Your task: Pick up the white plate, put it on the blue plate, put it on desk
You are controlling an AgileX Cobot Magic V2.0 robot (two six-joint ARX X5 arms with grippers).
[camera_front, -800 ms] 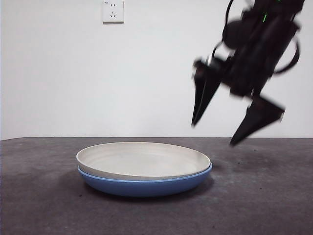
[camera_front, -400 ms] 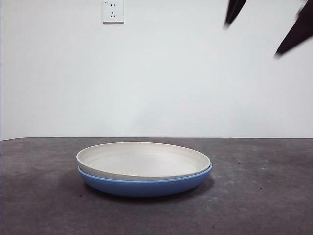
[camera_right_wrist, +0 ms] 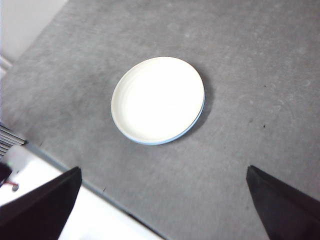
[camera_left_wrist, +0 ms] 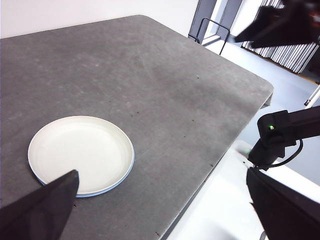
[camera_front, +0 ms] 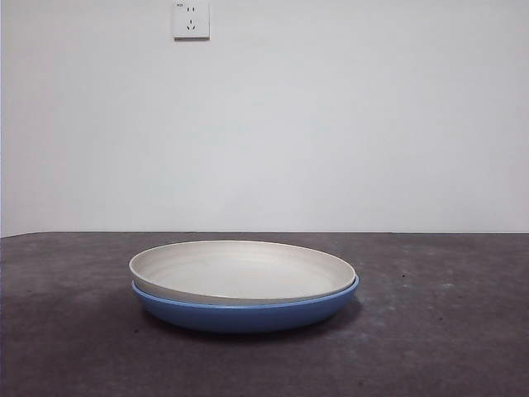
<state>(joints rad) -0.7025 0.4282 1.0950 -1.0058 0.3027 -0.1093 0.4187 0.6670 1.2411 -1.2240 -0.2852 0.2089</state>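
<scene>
The white plate lies nested inside the blue plate on the desk, left of centre in the front view. No gripper shows in that view. My left gripper hangs open high above the desk, with the white plate and a thin blue plate rim far below near one jaw. My right gripper is also open and high, looking down on the white plate with a sliver of blue plate along one side. Neither gripper holds anything.
A wall socket sits on the white wall behind. The desk's rounded edge drops to the floor. A black arm link with a green light stands beside that edge. A white ledge borders the desk.
The open gripper that hung beside the stacked plates has risen up and to the right, out of the front view. The plates have not moved.
</scene>
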